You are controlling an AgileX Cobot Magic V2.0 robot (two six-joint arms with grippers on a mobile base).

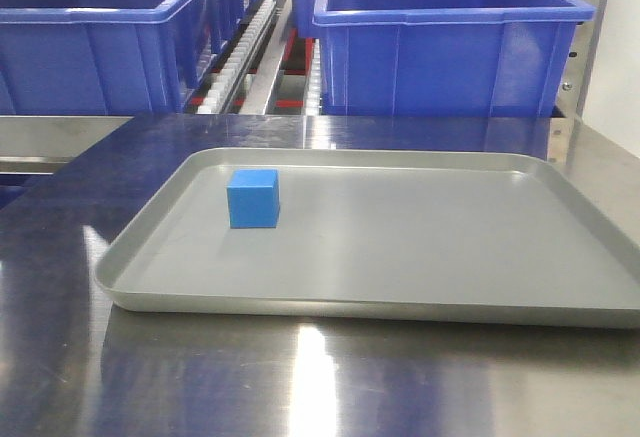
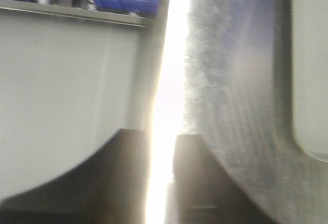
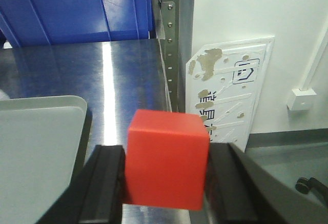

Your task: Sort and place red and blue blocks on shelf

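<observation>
The blue block (image 1: 252, 198) sits on the left part of the grey tray (image 1: 420, 247), with nothing touching it. The red block (image 3: 166, 157) is clamped between the black fingers of my right gripper (image 3: 166, 183), raised above the steel table's right edge, just right of the tray corner (image 3: 41, 131). My left gripper (image 2: 164, 172) shows two dark fingers close together with only a thin bright slit between them and nothing held, at the table's left edge. The shelf (image 1: 250, 57) with its roller tracks lies behind the table. Neither gripper appears in the front view.
Two large blue bins (image 1: 100, 37) (image 1: 440, 42) stand on the shelf behind the tray. A perforated steel upright (image 3: 171, 39) rises at the table's right rear corner. A white worn sign panel (image 3: 230, 90) leans against the wall beyond it.
</observation>
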